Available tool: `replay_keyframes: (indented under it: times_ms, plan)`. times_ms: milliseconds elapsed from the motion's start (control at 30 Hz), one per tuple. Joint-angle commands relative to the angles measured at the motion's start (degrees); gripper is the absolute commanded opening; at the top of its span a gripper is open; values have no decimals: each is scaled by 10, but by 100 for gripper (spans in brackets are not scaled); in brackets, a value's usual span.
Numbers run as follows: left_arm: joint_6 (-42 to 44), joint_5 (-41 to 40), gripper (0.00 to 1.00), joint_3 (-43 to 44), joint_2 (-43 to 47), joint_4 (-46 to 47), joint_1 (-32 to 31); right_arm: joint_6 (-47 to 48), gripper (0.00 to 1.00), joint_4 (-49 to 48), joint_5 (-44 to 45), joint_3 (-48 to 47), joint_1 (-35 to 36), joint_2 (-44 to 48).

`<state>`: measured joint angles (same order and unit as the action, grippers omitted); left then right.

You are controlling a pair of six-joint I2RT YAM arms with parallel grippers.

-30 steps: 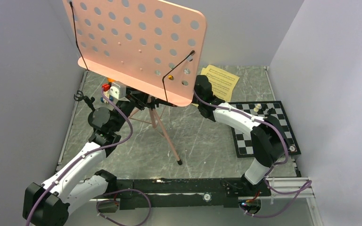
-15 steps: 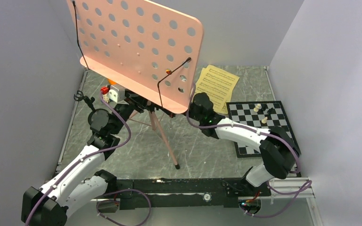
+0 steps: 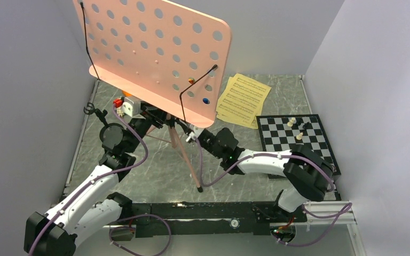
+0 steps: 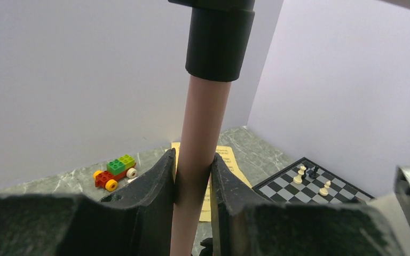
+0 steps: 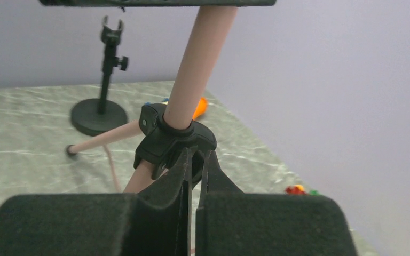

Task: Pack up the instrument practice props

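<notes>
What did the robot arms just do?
The right tool turned in place by the music stand's leg collar and shut. The left tool stayed clamped on the pole; the chessboard didn't move.

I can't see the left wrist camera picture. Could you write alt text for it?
The left gripper clamps the pink music stand by its upright pole, below a black collar. Behind lie a toy block car, yellow sheet-music pages and a chessboard.

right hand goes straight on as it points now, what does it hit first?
The black leg collar on the pink music stand, right ahead of the shut right hand; gap unclear.
</notes>
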<state>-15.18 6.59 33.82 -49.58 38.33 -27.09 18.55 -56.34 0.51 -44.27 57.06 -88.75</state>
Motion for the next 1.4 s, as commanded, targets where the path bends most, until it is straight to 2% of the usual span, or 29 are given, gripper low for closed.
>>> replay_keyframes:
  times_ms: [0, 133, 267, 367, 467, 533, 567, 600, 700, 767, 833, 933, 967, 1067, 1200, 1367]
  plan:
    - [-32, -44, 0, -19, -4, -61, 5, 205, 0, 6, 85, 60, 44, -46]
    - [-31, -46, 0, -21, -3, -64, 5, 325, 0, -56, 142, 74, 75, -79]
    - [-26, -50, 0, -22, 0, -73, 5, 383, 0, -62, 163, 79, 96, -90]
    - [-23, -58, 0, -27, 4, -75, 5, 360, 0, -75, 177, 86, 99, -77]
    - [-21, -62, 0, -30, 6, -77, 5, 271, 0, -48, 184, 84, 98, -27]
    - [-20, -64, 0, -31, 8, -77, 5, 197, 20, 10, 178, 73, 96, 11]
    - [-20, -64, 0, -31, 8, -78, 5, 166, 32, 20, 179, 72, 96, 26]
    - [-21, -64, 0, -30, 8, -78, 5, 138, 40, 20, 185, 75, 96, 40]
    - [-21, -61, 0, -30, 9, -78, 5, 57, 56, 34, 201, 86, 94, 86]
    - [-22, -58, 0, -29, 9, -78, 5, -22, 62, 92, 203, 74, 86, 117]
    - [-24, -51, 0, -27, 10, -79, 5, -139, 68, 189, 171, 40, 65, 139]
    - [-23, -35, 0, -20, 12, -90, 5, -298, 74, 313, 27, -10, -5, 150]
    - [-22, -29, 0, -17, 14, -95, 5, -344, 75, 334, -29, -20, -42, 146]
    - [-22, -11, 0, -14, 19, -105, 6, -431, 76, 306, -184, -30, -104, 133]
    - [-11, 25, 0, -1, 23, -130, 6, -465, 75, 327, -303, -89, -144, 84]
    - [-6, 59, 0, 23, 29, -181, 6, -426, 68, 342, -332, -123, -145, 64]
